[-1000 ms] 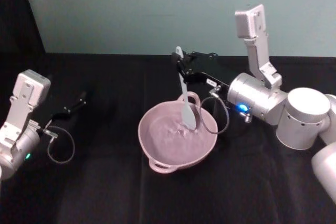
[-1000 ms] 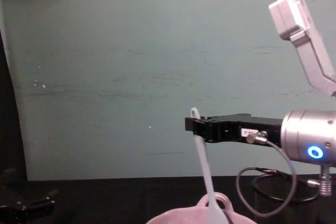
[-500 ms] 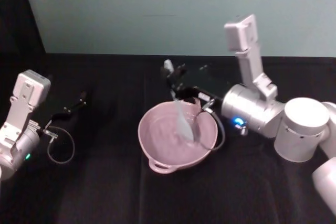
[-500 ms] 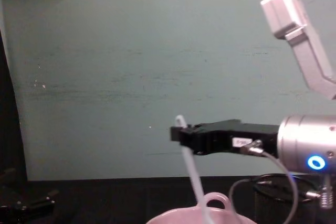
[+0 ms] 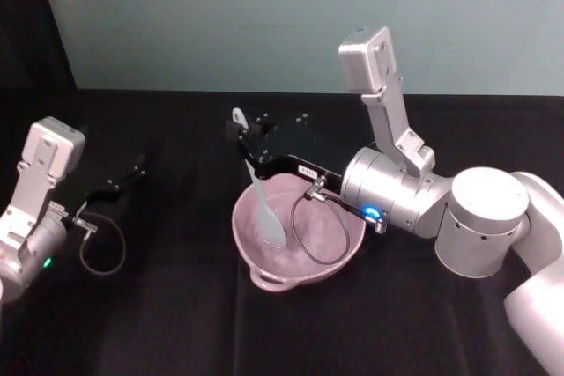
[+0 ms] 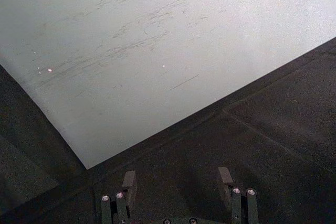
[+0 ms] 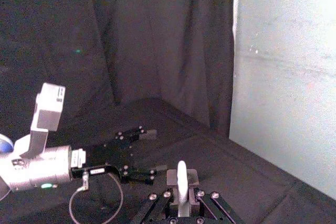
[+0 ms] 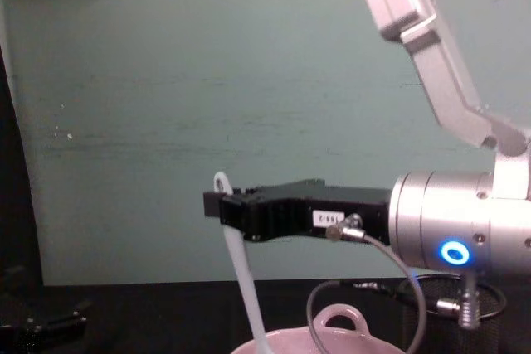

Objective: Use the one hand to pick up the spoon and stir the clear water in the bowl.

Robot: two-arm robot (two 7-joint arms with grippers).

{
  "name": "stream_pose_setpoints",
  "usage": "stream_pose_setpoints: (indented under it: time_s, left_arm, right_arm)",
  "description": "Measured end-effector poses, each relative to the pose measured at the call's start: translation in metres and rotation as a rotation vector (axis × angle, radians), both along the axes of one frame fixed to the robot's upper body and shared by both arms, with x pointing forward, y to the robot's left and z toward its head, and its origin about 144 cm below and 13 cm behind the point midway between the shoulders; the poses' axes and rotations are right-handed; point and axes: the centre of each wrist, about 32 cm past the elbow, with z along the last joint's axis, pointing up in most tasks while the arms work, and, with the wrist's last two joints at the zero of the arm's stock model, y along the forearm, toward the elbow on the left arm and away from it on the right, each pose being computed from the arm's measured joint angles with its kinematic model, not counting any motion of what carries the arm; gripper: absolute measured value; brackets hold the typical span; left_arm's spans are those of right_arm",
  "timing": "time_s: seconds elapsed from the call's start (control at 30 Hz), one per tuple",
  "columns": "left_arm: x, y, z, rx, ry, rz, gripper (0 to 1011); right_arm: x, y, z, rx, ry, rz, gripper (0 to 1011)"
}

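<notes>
My right gripper (image 5: 242, 136) is shut on the upper handle of the white spoon (image 5: 261, 195), above the left rim of the pink bowl (image 5: 339, 257). The spoon hangs steeply, its flat head down inside the bowl at the left side. In the chest view the same gripper (image 8: 221, 205) holds the spoon (image 8: 243, 271) just below its top loop, and the bowl's rim with its loop handle (image 8: 342, 318) shows at the bottom edge. The right wrist view shows the spoon's end (image 7: 181, 182) clamped between the jaws. My left gripper (image 5: 130, 169) rests open, low at the far left over the black cloth.
A black cloth (image 5: 176, 323) covers the table up to a pale green wall. A black mesh cup (image 8: 431, 321) stands behind the right wrist, mostly hidden. The right arm's cable (image 5: 308, 235) loops over the bowl. In the right wrist view the left arm (image 7: 47, 161) lies farther off.
My right gripper has swept to the left across the bowl with the spoon, from the bowl's right rear side to its left side. The left arm has stayed still.
</notes>
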Motion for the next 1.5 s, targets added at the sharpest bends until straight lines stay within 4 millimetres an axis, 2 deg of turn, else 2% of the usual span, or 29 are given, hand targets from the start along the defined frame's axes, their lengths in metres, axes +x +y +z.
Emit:
stream_pose_setpoints:
  time_s: [0.23,0.5,0.8,1.1,1.3,1.5]
  left_arm:
    - [0.0,0.0,0.0,0.0,0.0,0.0,1011]
    - [0.0,0.0,0.0,0.0,0.0,0.0,1011]
    - [0.0,0.0,0.0,0.0,0.0,0.0,1011]
    - [0.0,0.0,0.0,0.0,0.0,0.0,1011]
    - [0.0,0.0,0.0,0.0,0.0,0.0,1011]
    - [0.0,0.0,0.0,0.0,0.0,0.0,1011]
  right_arm:
    - [-0.004,-0.013,0.025,0.025,-0.076,-0.034,110]
    - [-0.011,-0.04,0.06,0.033,-0.191,-0.117,110]
    - [-0.017,-0.08,0.075,0.004,-0.247,-0.253,110]
    - [-0.013,-0.099,0.065,-0.015,-0.217,-0.324,110]
    - [-0.002,-0.105,0.041,0.0,-0.165,-0.342,110]
    - [0.006,-0.114,0.007,0.111,-0.049,-0.354,110]
